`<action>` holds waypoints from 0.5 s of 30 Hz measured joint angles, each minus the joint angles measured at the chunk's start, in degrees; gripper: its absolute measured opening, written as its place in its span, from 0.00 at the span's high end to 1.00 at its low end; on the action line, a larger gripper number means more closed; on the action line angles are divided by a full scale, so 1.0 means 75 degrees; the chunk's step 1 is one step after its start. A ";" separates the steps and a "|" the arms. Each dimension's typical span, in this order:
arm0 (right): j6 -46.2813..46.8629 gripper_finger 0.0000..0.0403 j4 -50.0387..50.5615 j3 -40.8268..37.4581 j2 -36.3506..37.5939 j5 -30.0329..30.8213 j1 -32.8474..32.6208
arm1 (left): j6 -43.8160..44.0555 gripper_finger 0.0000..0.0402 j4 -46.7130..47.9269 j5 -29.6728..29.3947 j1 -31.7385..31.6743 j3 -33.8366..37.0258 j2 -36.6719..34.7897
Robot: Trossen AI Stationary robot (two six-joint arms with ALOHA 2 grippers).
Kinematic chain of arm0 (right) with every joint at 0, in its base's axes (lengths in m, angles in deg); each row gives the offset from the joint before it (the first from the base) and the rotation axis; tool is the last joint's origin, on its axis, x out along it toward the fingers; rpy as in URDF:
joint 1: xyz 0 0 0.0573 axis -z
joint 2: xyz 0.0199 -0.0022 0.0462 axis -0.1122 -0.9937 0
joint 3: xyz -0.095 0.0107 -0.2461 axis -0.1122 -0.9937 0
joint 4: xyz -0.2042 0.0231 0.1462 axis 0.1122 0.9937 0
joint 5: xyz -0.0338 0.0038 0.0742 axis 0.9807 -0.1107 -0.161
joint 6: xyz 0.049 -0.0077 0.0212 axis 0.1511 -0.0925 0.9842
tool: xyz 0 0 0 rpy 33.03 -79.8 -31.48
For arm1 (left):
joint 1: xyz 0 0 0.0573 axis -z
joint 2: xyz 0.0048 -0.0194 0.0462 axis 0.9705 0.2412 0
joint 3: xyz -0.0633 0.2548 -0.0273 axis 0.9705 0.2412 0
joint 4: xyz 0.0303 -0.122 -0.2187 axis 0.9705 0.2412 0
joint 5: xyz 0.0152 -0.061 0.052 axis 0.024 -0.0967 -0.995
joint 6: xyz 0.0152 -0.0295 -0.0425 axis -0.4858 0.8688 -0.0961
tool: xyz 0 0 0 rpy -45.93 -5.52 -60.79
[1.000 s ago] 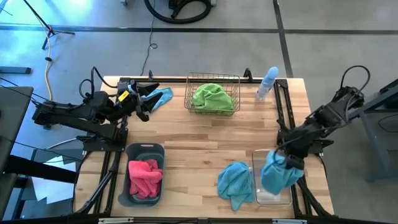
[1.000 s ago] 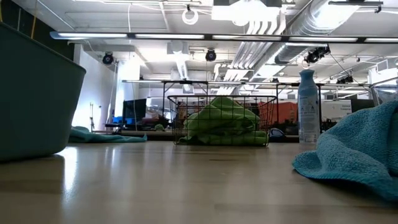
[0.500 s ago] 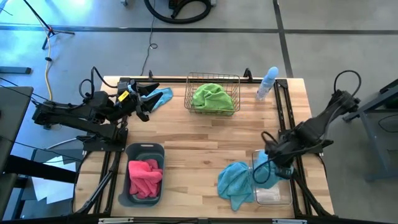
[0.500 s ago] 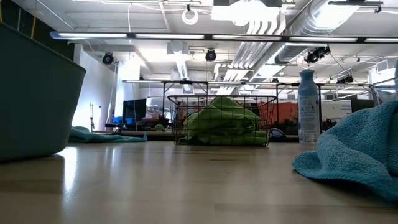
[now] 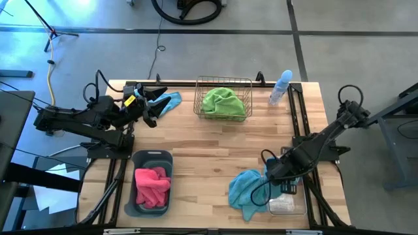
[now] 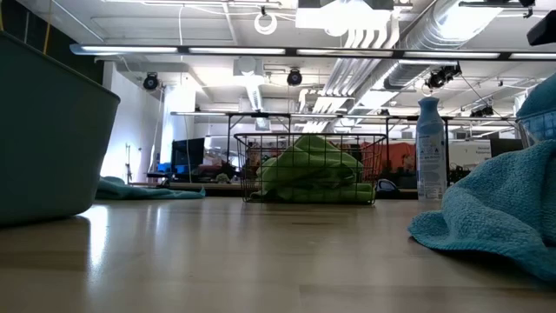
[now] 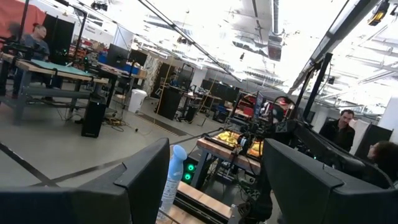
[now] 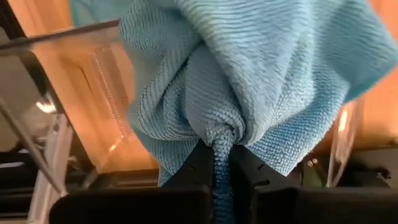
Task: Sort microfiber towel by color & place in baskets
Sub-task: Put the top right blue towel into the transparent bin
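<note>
My right gripper (image 5: 272,175) is shut on a pale blue towel (image 8: 249,74) over the clear plastic tub (image 5: 287,203) at the table's near right. The tub's wall (image 8: 93,93) shows in the right wrist view. A second blue towel (image 5: 245,189) lies heaped on the table against the tub's left side. A third blue towel (image 5: 170,101) lies at the far left, just beyond my open left gripper (image 5: 155,104), which touches nothing. A green towel (image 5: 225,101) fills the brass wire basket (image 5: 223,81). Pink towels (image 5: 151,185) lie in the dark tub (image 5: 151,157). My right gripper pinches a bunched fold (image 8: 221,144) of the blue towel between its two fingers (image 8: 200,159). The cloth gathers into a narrow ridge at the fingers. From there it billows away in several folds over the clear tub's wall.
A pale blue spray bottle (image 5: 281,87) stands at the far right edge, beside the wire basket. Bare wood runs across the table's middle between the baskets. People and workbenches show in the room beyond, in the left wrist view.
My right gripper, still shut on the blue towel, has moved toward the table's left and down, staying over the clear tub. The towel went with it and now hangs beside the heaped blue towel.
</note>
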 joint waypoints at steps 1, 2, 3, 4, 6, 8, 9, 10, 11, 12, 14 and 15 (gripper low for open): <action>-0.0041 0.98 -0.0015 0.0000 -0.0104 -0.0003 -0.0050 | 0.0000 0.39 0.0000 0.0000 -0.0001 0.0000 0.0002; -0.0089 0.98 -0.0009 -0.0003 -0.0200 -0.0025 -0.0112 | -0.0002 0.39 0.0000 0.0000 0.0001 0.0000 0.0001; -0.0120 0.98 0.0008 -0.0016 -0.0276 -0.0062 -0.0198 | -0.0006 0.39 0.0000 0.0000 -0.0001 0.0000 0.0000; -0.0093 0.98 0.0047 -0.0066 -0.0309 -0.0096 -0.0293 | -0.0017 0.39 0.0000 -0.0002 0.0000 0.0000 0.0000; 0.0249 0.98 0.0056 -0.0247 -0.0297 -0.0169 -0.0534 | -0.0066 0.39 0.0000 0.0000 -0.0001 0.0000 0.0003; 0.0744 0.98 -0.0010 -0.0489 -0.0137 -0.0205 -0.0823 | -0.0069 0.39 0.0000 0.0000 -0.0001 0.0000 0.0003; 0.1008 0.99 -0.0076 -0.0607 0.0005 -0.0207 -0.0983 | -0.0076 0.39 0.0000 0.0000 -0.0001 0.0000 0.0001; 0.1253 0.99 -0.0224 -0.0705 0.0138 -0.0207 -0.1128 | -0.0076 0.39 0.0000 0.0000 -0.0001 0.0000 0.0001; 0.1500 0.99 -0.0417 -0.0783 0.0251 -0.0201 -0.1264 | -0.0078 0.39 0.0000 0.0000 -0.0001 0.0000 0.0003; 0.1687 0.99 -0.0600 -0.0842 0.0351 -0.0178 -0.1379 | -0.0075 0.39 0.0000 0.0000 0.0000 0.0000 0.0003; 0.1851 0.99 -0.1001 -0.0910 0.0504 -0.0082 -0.1513 | -0.0075 0.39 0.0000 0.0000 -0.0001 0.0000 0.0000; 0.1825 0.99 -0.1231 -0.0931 0.0537 -0.0024 -0.1545 | -0.0075 0.39 0.0000 0.0000 -0.0001 0.0000 0.0003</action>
